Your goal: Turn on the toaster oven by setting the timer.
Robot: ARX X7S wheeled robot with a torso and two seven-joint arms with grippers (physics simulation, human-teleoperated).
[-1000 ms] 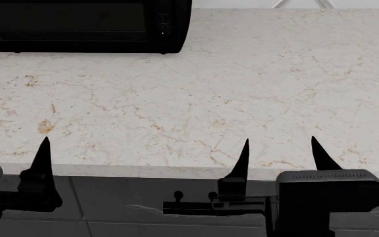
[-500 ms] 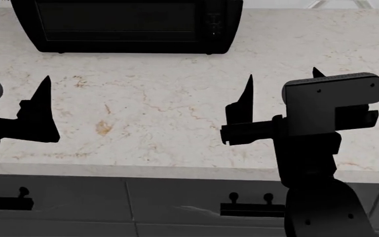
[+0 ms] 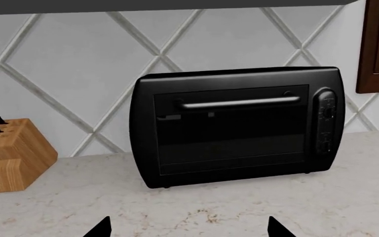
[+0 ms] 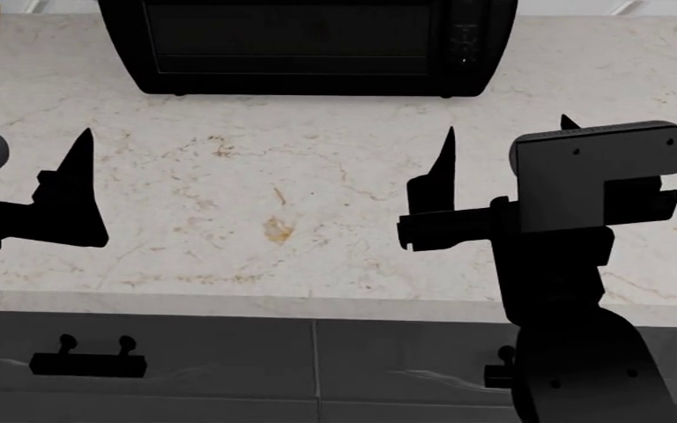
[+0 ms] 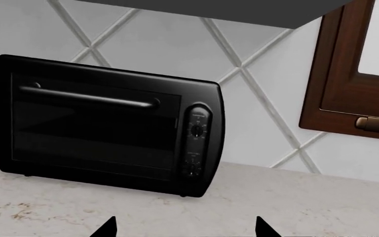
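Observation:
The black toaster oven stands at the back of the marble counter, against the tiled wall. Its grey bar handle runs across the dark glass door, and its knob column is on its right side. The column also shows in the head view. My left gripper is open and empty over the counter's front left. My right gripper is open and empty over the front right, well short of the oven. Both wrist views face the oven front, in the left wrist view and the right wrist view.
A wooden knife block stands left of the oven. A brown window frame is on the wall to its right. The counter has a front edge with dark drawers and handles below it.
Both arms rose from the counter's front edge to above the counter. The head view shifted, so the oven now sits further right in it.

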